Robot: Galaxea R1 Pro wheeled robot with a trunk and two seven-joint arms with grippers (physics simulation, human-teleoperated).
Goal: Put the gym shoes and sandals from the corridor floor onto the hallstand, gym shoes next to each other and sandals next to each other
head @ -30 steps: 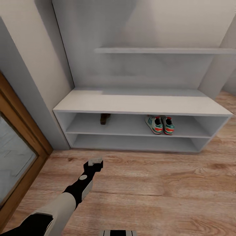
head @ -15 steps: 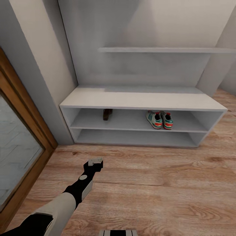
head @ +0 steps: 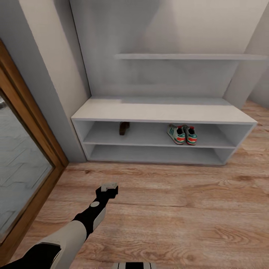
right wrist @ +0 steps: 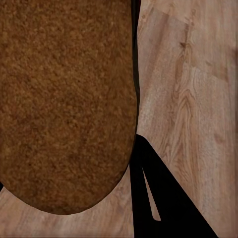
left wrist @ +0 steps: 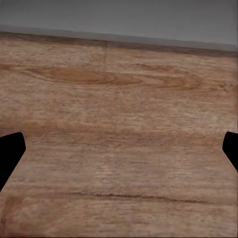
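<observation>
brown, grainy sole of a sandal [right wrist: 64,99] sits right against the right wrist camera, so the right end effector is judged to be clamped on it, above the corridor floor [right wrist: 193,89]. the left end effector [head: 109,185] hangs over bare planks with its dark fingertips [left wrist: 10,153] spread wide and nothing between them.

head view: the hallstand [head: 160,114] stands ahead against the wall. on its upper shelf compartment the two gym shoes [head: 182,134] lie side by side, touching, toward the right. the other sandal [head: 124,127] is in the same compartment toward the left, well apart from them.

step in hand, as judged: carry the held sandal to the rack. do it well by approaching low enough to clear the top board, then setting it just beside the shelved sandal, not near the sneakers.

the head view gives the rack layout; the right wrist view alone gives the held sandal's sole.
</observation>
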